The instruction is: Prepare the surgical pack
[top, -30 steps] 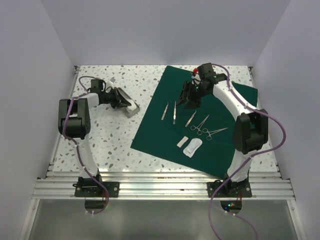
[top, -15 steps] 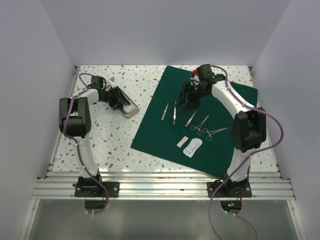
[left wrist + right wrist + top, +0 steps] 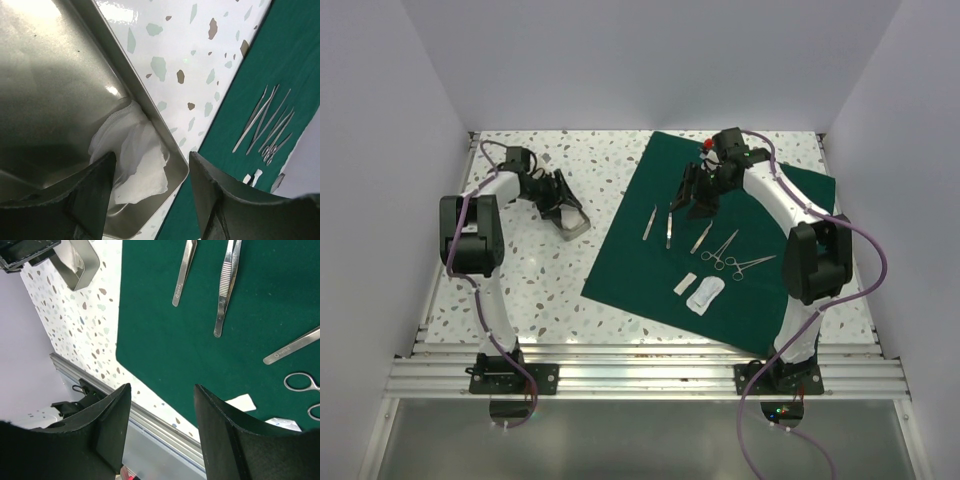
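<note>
The surgical pack's dark green drape (image 3: pixel 760 300) lies spread as a big sheet right of centre, and its edge (image 3: pixel 285 55) also shows in the left wrist view. On it lie three forceps (image 3: pixel 669 226), two pairs of scissors (image 3: pixel 720 246) and white packets (image 3: pixel 704 293). My left gripper (image 3: pixel 560 196) hovers over a steel tray (image 3: pixel 576 226), open. Between and below its fingers (image 3: pixel 152 195), white gauze (image 3: pixel 137 155) lies in the tray's corner (image 3: pixel 50 75). My right gripper (image 3: pixel 696 200) hangs open above the drape's far part, and nothing is between its fingers (image 3: pixel 162 430). Forceps (image 3: pixel 227 285) lie ahead of it.
The speckled tabletop (image 3: pixel 540 280) is bare between tray and drape. White walls close in the left, back and right. An aluminium rail (image 3: pixel 640 370) runs along the near edge by both arm bases. In the right wrist view the tray (image 3: pixel 80 262) sits beyond the drape's left edge.
My left gripper has gone from shut to open and drawn back slightly, leaving the white gauze in the tray. The right arm has barely shifted and stays open.
</note>
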Tool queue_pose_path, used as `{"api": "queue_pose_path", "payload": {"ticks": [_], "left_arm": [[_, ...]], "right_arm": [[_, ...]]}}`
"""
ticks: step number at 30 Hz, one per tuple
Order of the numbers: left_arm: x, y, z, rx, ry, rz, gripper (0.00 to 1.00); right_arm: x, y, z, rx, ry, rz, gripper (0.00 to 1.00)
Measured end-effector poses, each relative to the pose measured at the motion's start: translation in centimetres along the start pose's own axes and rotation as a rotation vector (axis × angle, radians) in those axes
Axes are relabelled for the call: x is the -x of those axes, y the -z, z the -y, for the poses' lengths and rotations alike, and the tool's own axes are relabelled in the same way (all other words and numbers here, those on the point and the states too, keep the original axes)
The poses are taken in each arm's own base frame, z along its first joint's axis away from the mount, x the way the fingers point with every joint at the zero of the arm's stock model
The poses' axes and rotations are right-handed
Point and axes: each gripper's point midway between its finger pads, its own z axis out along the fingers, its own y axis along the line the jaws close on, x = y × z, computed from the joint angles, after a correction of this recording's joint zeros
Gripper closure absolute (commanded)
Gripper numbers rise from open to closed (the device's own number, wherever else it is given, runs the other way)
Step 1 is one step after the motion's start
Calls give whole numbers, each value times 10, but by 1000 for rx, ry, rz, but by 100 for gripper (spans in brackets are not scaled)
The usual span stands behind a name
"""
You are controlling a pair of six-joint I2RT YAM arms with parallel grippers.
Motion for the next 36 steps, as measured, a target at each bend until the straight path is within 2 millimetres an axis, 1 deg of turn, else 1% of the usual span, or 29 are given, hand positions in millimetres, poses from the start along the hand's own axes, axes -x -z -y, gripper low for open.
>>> {"api": "queue_pose_path", "payload": {"ticks": [9, 17, 20, 23, 26, 28, 30, 32, 34, 36], "left_arm": [[-4, 10, -4, 166, -13, 22, 32], [0, 20, 10, 258, -67, 74, 32], [2, 31, 13, 295, -80, 103, 32], [6, 47, 14, 341, -89, 145, 32], [10, 60, 15, 377, -97, 181, 34], [12, 67, 16, 386, -108, 196, 37], [13, 71, 21, 378, -131, 201, 38], [11, 72, 27, 356, -170, 194, 38], [2, 68, 37, 309, -211, 168, 35], [-15, 61, 47, 245, -255, 133, 34]], "right_arm": [[-4, -3, 3, 4, -4, -13, 43], [-5, -4, 3, 6, -5, -17, 43], [-6, -5, 4, 4, -7, -19, 43], [-10, -8, 9, -4, -12, -31, 43], [-18, -12, 17, -22, -23, -53, 43], [-25, -13, 25, -39, -34, -66, 44], [-33, -13, 34, -49, -48, -75, 46], [-45, -7, 48, -64, -79, -84, 48], [-60, 2, 66, -82, -121, -87, 49], [-75, 9, 85, -107, -159, -81, 50]]}}
